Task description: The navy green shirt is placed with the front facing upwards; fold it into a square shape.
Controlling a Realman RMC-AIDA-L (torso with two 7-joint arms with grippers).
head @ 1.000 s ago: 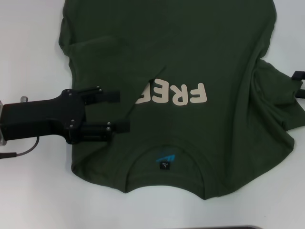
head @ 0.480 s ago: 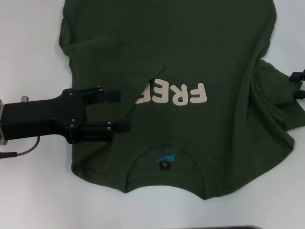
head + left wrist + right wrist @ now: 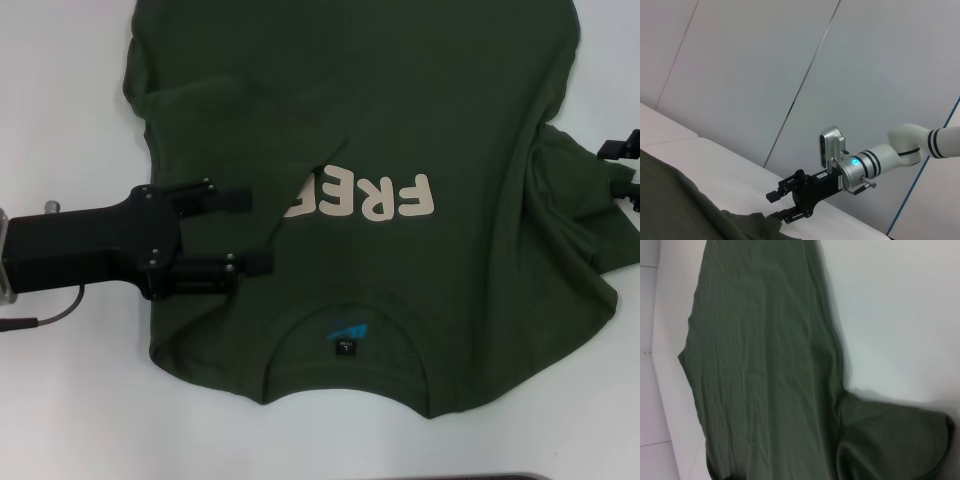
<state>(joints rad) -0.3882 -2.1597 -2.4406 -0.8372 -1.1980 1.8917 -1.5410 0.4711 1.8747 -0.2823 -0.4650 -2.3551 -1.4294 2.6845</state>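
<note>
The navy green shirt [image 3: 400,110] lies front up on the white table [image 3: 60,100], its collar toward me. Its cream lettering [image 3: 370,197] is partly covered by a fold of cloth laid in from the left side. A small blue neck label [image 3: 345,338] shows inside the collar. My left gripper [image 3: 255,232] hovers open over the shirt's left edge, with nothing between its fingers. At the right edge my right gripper [image 3: 625,170] sits over the edge of the rumpled right sleeve [image 3: 580,210]. The left wrist view shows that right gripper [image 3: 776,205] open by the sleeve.
In the right wrist view the shirt [image 3: 765,365] and its sleeve [image 3: 890,440] lie on bare white table. A grey panelled wall [image 3: 765,75] rises behind the table's far side. White tabletop surrounds the shirt on the left and at the front.
My right gripper has shifted slightly away from me at the right edge, over the sleeve's edge. The left gripper and the shirt have not moved.
</note>
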